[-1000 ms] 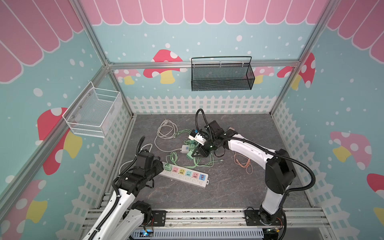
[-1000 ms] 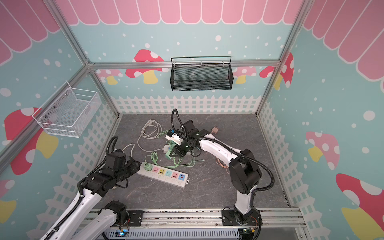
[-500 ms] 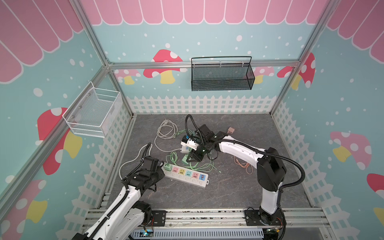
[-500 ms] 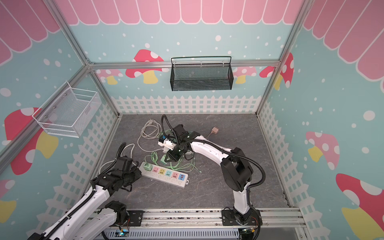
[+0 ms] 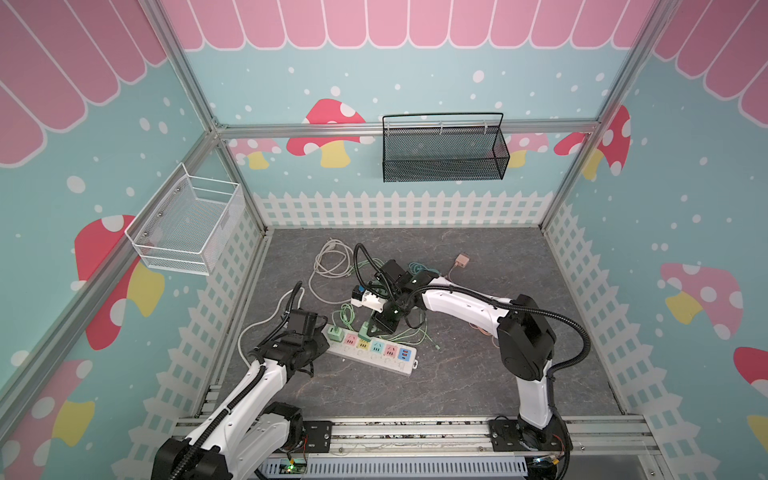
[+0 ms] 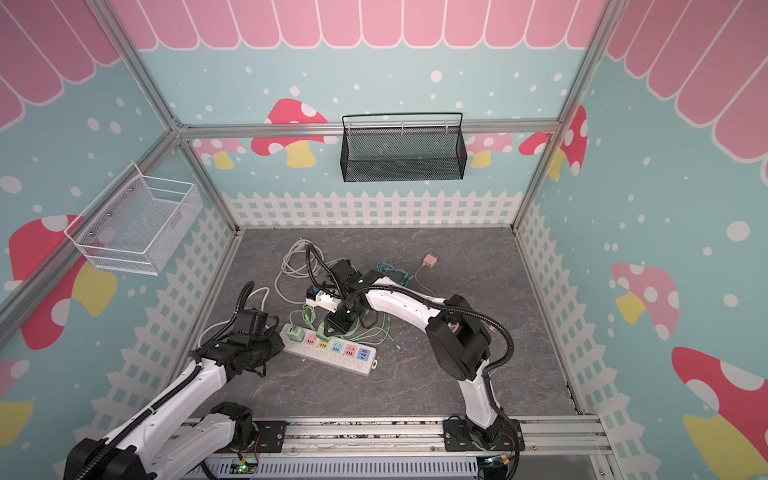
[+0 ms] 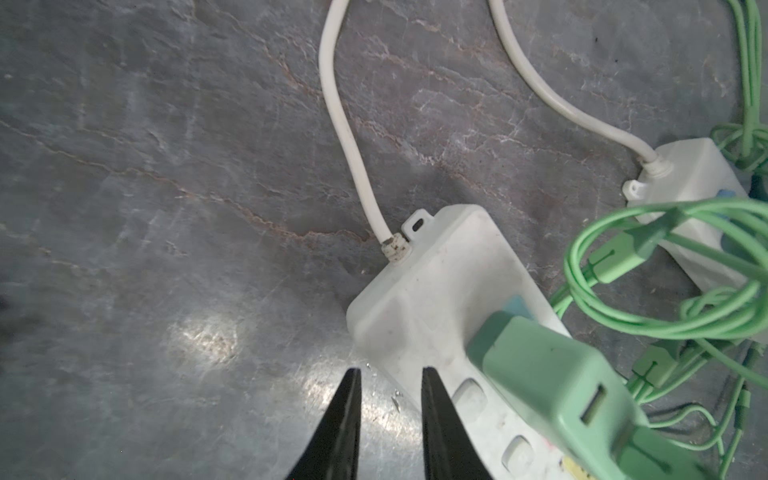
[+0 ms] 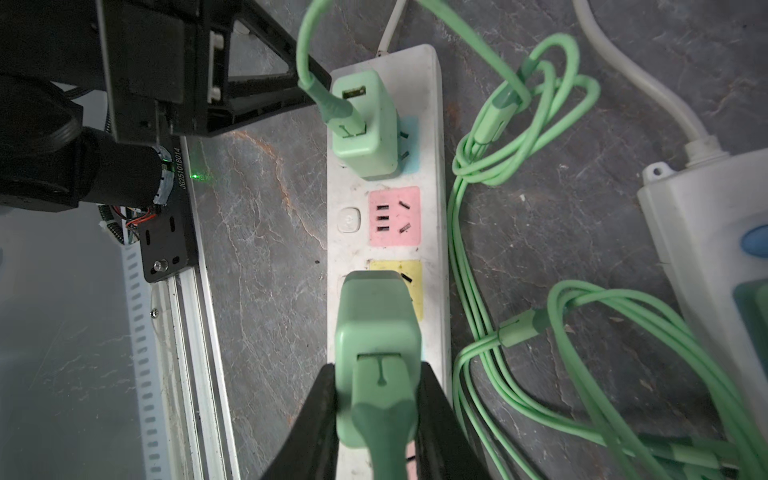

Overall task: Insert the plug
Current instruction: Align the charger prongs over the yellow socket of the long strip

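Lying beside the power strip [image 8: 432,178] and plug [image 8: 376,340], green cables [image 8: 461,232] tangle

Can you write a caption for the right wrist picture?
Right gripper holds a green plug at the yellow socket of the white power strip; a second green plug sits further along.

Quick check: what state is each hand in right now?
Left hand: slightly open, holding nothing, next to the end of the power strip.
Right hand: closed on the green plug.
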You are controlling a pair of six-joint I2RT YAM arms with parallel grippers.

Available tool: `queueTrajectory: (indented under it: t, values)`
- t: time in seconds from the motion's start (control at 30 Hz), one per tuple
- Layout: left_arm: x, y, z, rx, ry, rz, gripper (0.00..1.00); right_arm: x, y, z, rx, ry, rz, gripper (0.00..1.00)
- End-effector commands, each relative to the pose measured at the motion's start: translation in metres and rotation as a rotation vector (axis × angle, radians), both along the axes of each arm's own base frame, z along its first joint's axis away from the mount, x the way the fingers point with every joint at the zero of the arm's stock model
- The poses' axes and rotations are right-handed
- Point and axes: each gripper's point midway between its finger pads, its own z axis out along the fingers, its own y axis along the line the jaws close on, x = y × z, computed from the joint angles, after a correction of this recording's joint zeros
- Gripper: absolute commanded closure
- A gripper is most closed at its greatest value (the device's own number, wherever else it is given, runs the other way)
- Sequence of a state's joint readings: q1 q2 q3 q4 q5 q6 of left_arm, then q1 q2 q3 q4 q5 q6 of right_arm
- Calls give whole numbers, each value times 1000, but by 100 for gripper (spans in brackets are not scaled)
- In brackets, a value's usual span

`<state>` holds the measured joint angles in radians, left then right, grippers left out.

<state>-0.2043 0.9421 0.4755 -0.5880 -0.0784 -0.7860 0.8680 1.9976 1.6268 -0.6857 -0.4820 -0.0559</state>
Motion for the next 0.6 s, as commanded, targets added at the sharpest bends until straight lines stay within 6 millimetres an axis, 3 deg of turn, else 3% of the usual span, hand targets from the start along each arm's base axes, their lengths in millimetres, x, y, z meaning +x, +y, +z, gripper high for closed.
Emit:
queueTrajectory:
  t: [0.0,0.57]
  values:
    - [1,2,-6,3,9,-3,75,-4,1,-11,-52,-18,36,100]
    - [0,2,-24,-8,43,-24,76,-8,6,-32,-142,-53,57,100]
